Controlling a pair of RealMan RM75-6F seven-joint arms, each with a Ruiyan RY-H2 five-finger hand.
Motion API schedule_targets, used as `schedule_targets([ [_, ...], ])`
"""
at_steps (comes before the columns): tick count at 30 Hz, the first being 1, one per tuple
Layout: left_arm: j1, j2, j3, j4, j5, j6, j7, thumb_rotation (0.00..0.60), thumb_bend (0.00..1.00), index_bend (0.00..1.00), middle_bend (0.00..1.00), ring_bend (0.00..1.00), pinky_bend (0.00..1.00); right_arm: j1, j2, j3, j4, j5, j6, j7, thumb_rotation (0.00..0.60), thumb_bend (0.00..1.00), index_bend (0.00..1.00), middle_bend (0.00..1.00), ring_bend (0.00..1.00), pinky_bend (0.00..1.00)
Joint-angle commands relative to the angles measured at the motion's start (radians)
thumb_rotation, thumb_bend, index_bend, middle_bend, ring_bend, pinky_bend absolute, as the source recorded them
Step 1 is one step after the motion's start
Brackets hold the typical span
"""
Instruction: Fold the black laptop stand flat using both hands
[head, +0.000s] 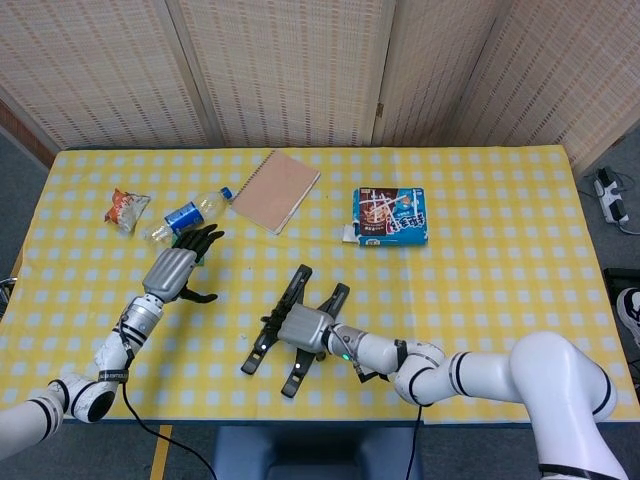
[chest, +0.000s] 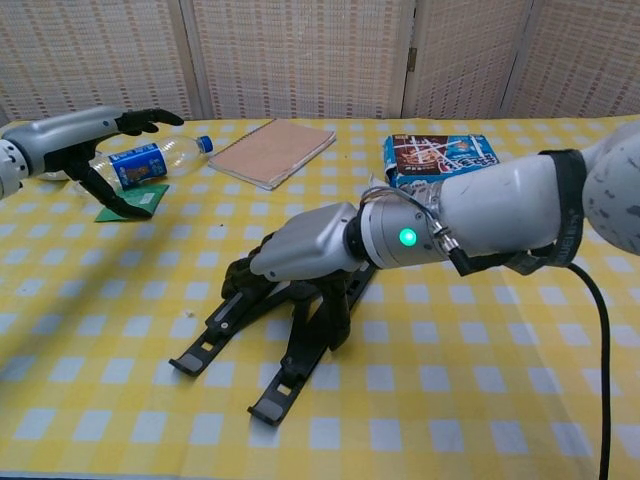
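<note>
The black laptop stand (head: 296, 287) lies near the table's front middle, its two legs still splayed in a low X, seen in the chest view as stand (chest: 283, 386). My right hand (head: 302, 326) lies on top of it, fingers curled down around the bars; in the chest view the right hand (chest: 300, 250) covers the stand's middle and hides the hinge. My left hand (head: 175, 268) hovers well to the left of the stand, fingers apart and holding nothing; the chest view shows the left hand (chest: 85, 135) beside the bottle.
A clear bottle with a blue label (head: 190, 213) and a green packet (chest: 130, 203) lie by the left hand. Further back are a tan notebook (head: 275, 189), a blue snack box (head: 391, 215) and a small snack bag (head: 126, 208). The table's front edge runs just below the stand.
</note>
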Motion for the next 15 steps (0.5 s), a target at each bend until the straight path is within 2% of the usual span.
schedule_targets([
  [1, 0.001, -0.001, 0.000, 0.004, 0.001, -0.003, -0.004, 0.600, 0.14, 0.00, 0.00, 0.00, 0.00, 0.009, -0.006, -0.007, 0.014, 0.003, -0.006, 0.005, 0.600, 0.12, 0.00, 0.00, 0.00, 0.00],
  [15, 0.010, -0.005, 0.000, 0.016, 0.003, -0.002, -0.011, 0.600, 0.14, 0.00, 0.00, 0.00, 0.00, 0.052, -0.039, -0.025, 0.082, 0.008, -0.025, 0.023, 0.600, 0.12, 0.00, 0.00, 0.00, 0.00],
])
